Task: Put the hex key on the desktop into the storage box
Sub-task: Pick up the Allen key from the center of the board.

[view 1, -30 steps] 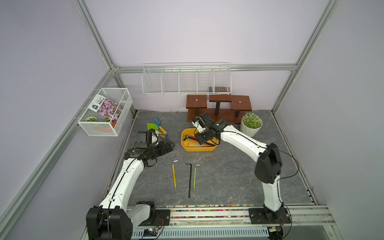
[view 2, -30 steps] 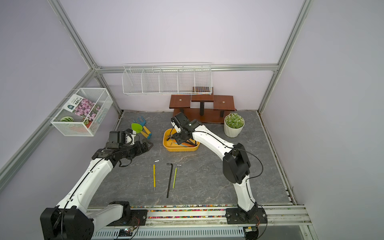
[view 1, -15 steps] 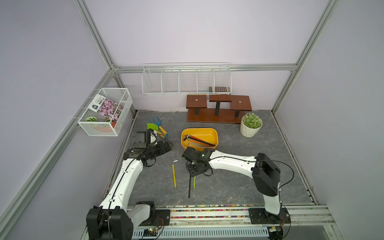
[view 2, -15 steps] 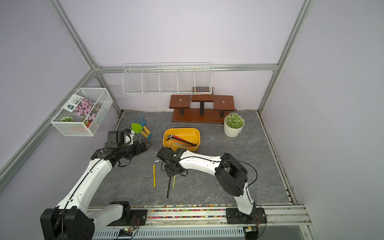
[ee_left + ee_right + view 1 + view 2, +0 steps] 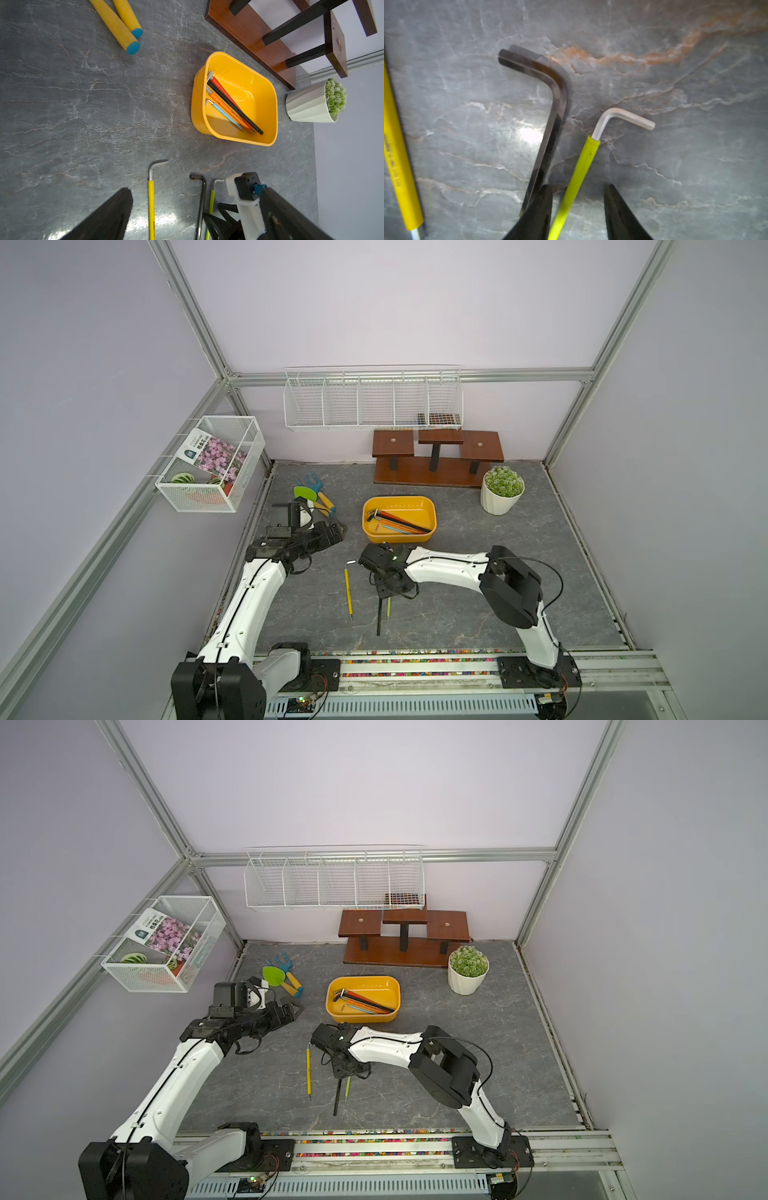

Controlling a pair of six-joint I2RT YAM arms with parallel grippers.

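Observation:
Three hex keys lie side by side on the desktop: a yellow-sleeved one, a plain black one and a lime-sleeved one. My right gripper is down over them, open. Its fingers straddle the lime key's shaft, and one finger stands between that key and the black one. The yellow storage box sits just behind, with several hex keys inside. My left gripper hovers left of the box, open and holding nothing.
Garden tools with yellow handles lie at the back left. A brown wooden stand and a potted plant stand behind and right of the box. White wire baskets hang on the walls.
My right arm swung from over the storage box forward and down onto the keys on the desktop, and its jaws have narrowed around the lime key. The left arm has barely moved.

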